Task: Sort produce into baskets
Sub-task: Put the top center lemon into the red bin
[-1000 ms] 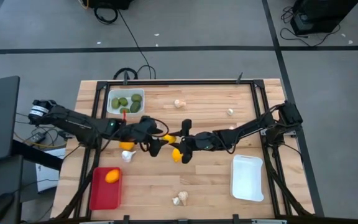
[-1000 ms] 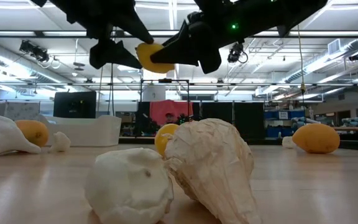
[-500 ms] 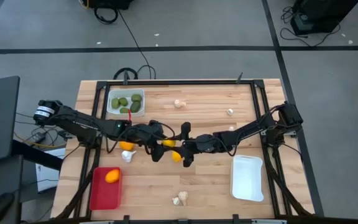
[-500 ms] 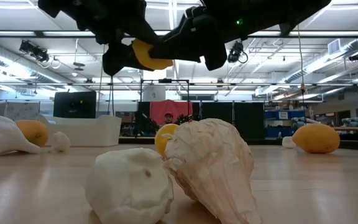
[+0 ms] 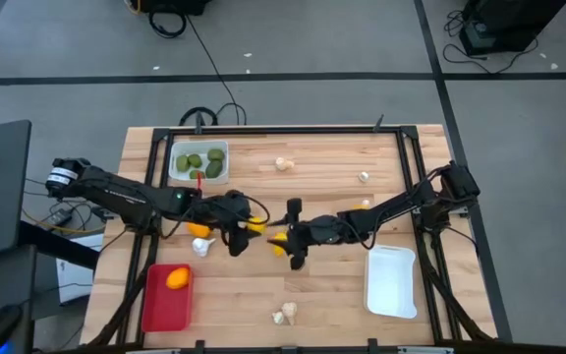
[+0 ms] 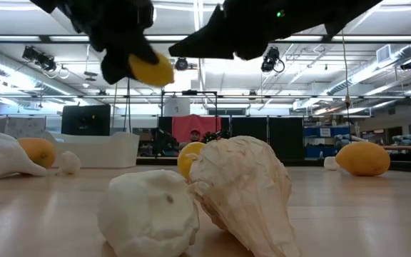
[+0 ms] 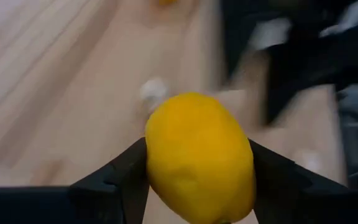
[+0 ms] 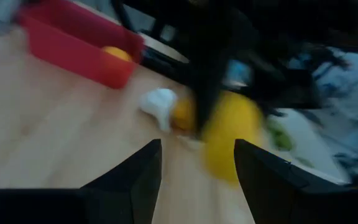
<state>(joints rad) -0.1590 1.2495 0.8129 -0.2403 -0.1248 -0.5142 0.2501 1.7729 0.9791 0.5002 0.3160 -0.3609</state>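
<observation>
My left hand [image 7: 199, 186] grips a yellow fruit [image 7: 199, 157] above the middle of the counter [image 5: 332, 157], so the sorting step is carrying it left and near, to the red basket [image 5: 165, 300]. My right hand [image 8: 197, 168], just right, hangs open and empty.

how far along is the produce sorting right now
Done: green fruits sit in the white tray, one orange fruit in the red tray. In hand: the left tool grips a yellow fruit. Left: garlic pieces and more yellow fruit on the table.
</observation>
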